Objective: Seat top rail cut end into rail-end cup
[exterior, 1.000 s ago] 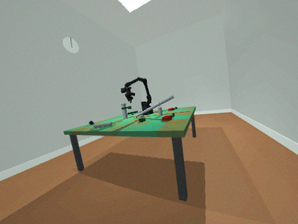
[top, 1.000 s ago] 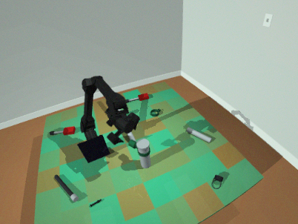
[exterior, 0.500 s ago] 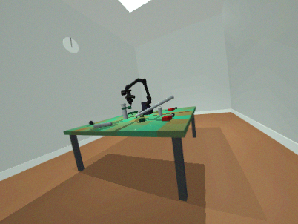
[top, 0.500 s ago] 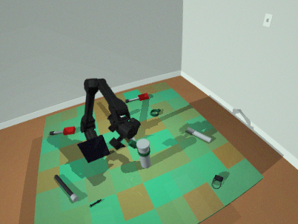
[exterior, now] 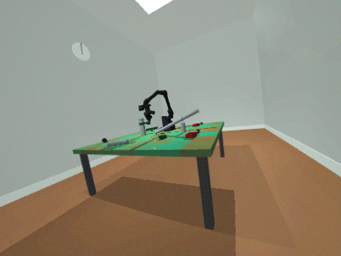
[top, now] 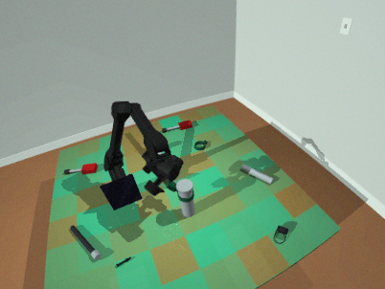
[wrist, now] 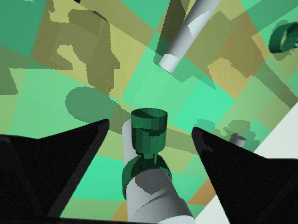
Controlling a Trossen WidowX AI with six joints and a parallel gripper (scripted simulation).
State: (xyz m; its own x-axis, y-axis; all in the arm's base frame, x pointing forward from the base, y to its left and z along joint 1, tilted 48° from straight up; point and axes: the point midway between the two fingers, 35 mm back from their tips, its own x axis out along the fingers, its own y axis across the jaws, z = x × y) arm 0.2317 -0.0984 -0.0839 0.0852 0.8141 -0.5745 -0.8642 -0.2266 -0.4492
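My gripper [top: 163, 185] [exterior: 149, 114] [wrist: 151, 126] is open, with nothing between its fingers, above and beside the big post's cup side. The white big post [top: 188, 207] [exterior: 142, 129] [wrist: 161, 201] stands upright. The green brace band [top: 188, 199] [wrist: 126, 180] is around it near its cap [top: 185, 185]. The green rail-end cup [top: 170, 185] [exterior: 148, 122] [wrist: 150, 135] hangs on the band and shows between the fingertips in the wrist view. The grey rail [exterior: 178, 120] [wrist: 192, 30] slants down past a short post [exterior: 183, 127]; its cut end [wrist: 168, 64] is low, apart from the cup and fingers.
Red-handled tools [top: 89, 168] [top: 185, 125] lie left and back. A green ring [top: 200, 148] [exterior: 162, 136] [wrist: 283, 39] lies behind the post. A grey tube [top: 259, 174] and a black ringed clip [top: 282, 232] lie right. A dark tube [top: 83, 239] lies front left; a dark panel [top: 121, 191] is beside the arm.
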